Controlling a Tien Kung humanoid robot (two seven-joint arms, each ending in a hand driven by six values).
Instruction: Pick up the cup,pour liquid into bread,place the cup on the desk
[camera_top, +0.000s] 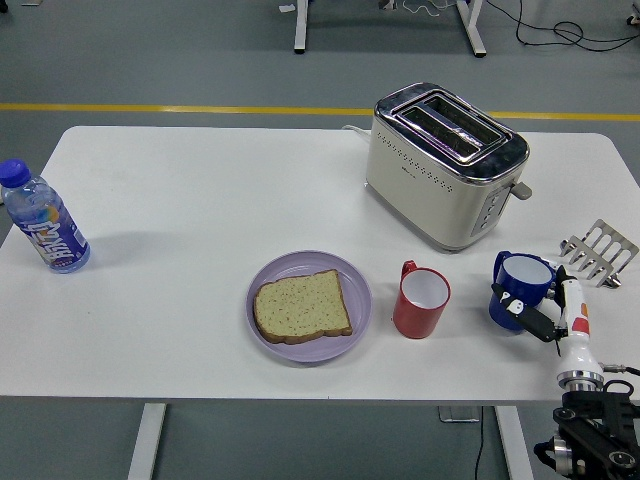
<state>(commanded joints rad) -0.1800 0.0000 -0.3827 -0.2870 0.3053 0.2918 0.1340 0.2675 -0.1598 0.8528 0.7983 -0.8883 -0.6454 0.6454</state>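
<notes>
Down in the bottom right corner, the right hand (540, 305) was wrapped around the blue cup (519, 290), one finger pressed against the cup's near side and the other against its far side. The white and black arm came up from the lower right edge and leaned in over the tabletop (200, 200). The blue cup stood straight up, with its open top facing up and its handle on the left. I could not tell if it touched the tabletop or hung just above it.

Just past the hand, near the right edge, sat a small metal rack (598, 252). To the left of the blue cup stood a red cup (420, 300), close by but not touching it. Next to the red cup lay a purple plate (290, 275) with one slice of bread (302, 306) flat on it. Behind the cups stood a cream toaster (440, 170) with two slots on top. Far away, at the left edge of the tabletop, stood a water bottle (42, 222) with a blue cap.
</notes>
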